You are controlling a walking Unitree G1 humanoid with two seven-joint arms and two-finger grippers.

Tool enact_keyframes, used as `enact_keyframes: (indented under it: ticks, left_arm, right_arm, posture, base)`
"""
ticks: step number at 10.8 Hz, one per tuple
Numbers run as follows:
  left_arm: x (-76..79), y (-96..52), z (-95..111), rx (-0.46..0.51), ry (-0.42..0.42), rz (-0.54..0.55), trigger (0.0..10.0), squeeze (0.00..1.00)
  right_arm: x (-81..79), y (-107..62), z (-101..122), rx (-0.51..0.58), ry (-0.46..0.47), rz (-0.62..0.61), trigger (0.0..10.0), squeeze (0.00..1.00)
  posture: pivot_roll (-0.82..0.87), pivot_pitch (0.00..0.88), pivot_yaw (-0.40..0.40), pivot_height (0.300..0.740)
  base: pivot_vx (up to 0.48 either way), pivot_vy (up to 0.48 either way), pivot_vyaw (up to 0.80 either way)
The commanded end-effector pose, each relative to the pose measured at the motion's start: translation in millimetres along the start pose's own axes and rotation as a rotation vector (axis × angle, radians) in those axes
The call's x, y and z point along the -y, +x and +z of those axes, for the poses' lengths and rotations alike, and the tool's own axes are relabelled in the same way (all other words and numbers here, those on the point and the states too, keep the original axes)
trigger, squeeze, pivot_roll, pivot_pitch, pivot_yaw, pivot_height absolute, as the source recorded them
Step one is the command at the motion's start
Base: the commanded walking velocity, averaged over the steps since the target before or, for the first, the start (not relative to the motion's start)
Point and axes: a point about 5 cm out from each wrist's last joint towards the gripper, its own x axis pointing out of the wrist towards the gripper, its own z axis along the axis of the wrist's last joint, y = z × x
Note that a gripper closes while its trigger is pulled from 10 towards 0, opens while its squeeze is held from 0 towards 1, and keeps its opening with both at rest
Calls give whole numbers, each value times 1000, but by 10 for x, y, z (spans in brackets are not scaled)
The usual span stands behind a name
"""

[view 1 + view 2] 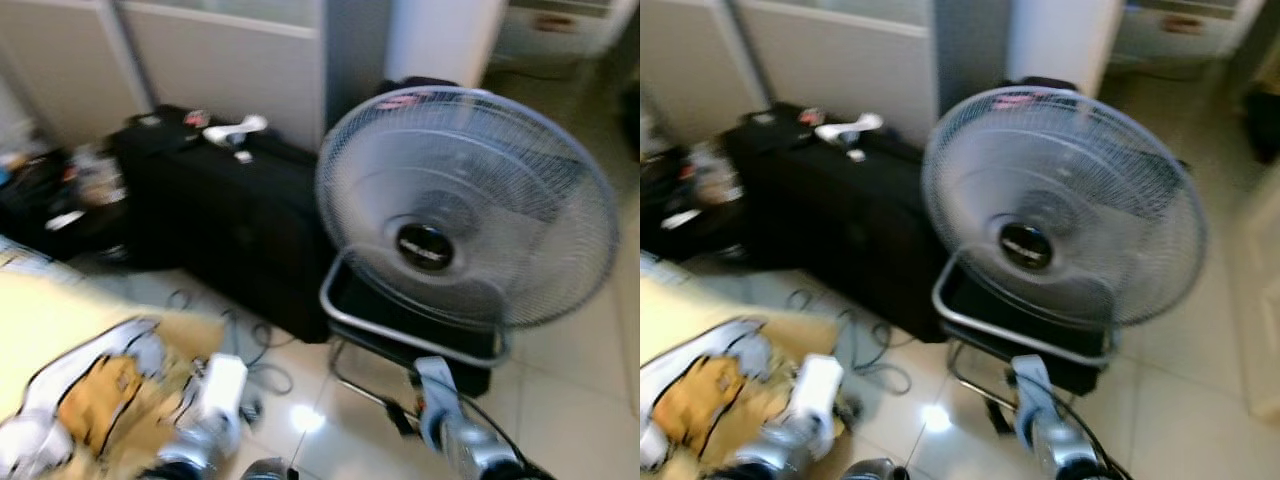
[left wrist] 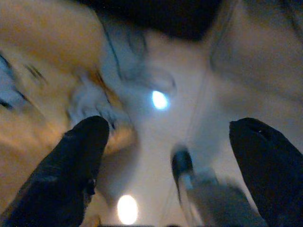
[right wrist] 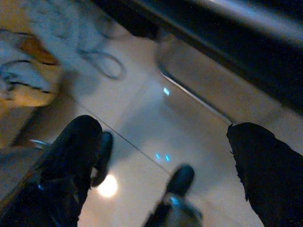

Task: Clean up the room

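Fan (image 1: 465, 205) with grey grille stands on the tiled floor (image 1: 570, 385) beside a black suitcase (image 1: 235, 215). Yellow blanket (image 1: 70, 350) lies left of it. Left gripper (image 2: 173, 156) and right gripper (image 3: 163, 156) both spread wide, empty, above the floor.

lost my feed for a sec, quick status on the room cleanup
Both grippers open, empty, over the tile floor. Yellow printed cloth at left, untouched. Big fan and loose cables straight ahead; view blurred.
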Motion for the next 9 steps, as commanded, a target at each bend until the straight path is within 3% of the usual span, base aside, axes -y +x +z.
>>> enact_keyframes:
  ticks: [1, 3, 5, 6, 8, 9]
  left_arm:
    - [-75, -4, 233, 119, 11, 0, 10000, 0]
    - [-277, -181, 682, 372, -19, 46, 10000, 0]
    - [-344, -361, 874, 477, -49, 70, 10000, 0]
    - [-323, -533, 1005, 545, -55, 60, 10000, 0]
    - [-271, -684, 1104, 595, 3, 118, 10000, 0]
    - [-156, -821, 1222, 651, 32, 124, 10000, 0]
  right_arm:
    - [-22, 10, 201, 86, -31, 46, 10000, 1000]
    - [-42, -68, 467, 236, -102, 136, 10000, 1000]
    - [-12, -246, 676, 380, -94, 117, 10000, 1000]
    - [28, -434, 832, 492, -65, 40, 10000, 1000]
    - [31, -632, 926, 583, -32, -45, 10000, 1000]
    - [29, -873, 1030, 676, 9, -150, 10000, 1000]
  posture:
    - [61, 0, 56, 740]
    - [47, 0, 65, 740]
    - [37, 0, 64, 740]
    - [29, 0, 68, 740]
    - [6, 0, 84, 740]
    - [-16, 0, 95, 740]
  base:
    - [0, 0, 800]
    - [0, 0, 800]
    - [0, 0, 800]
    - [0, 0, 800]
    - [0, 0, 800]
    - [0, 0, 800]
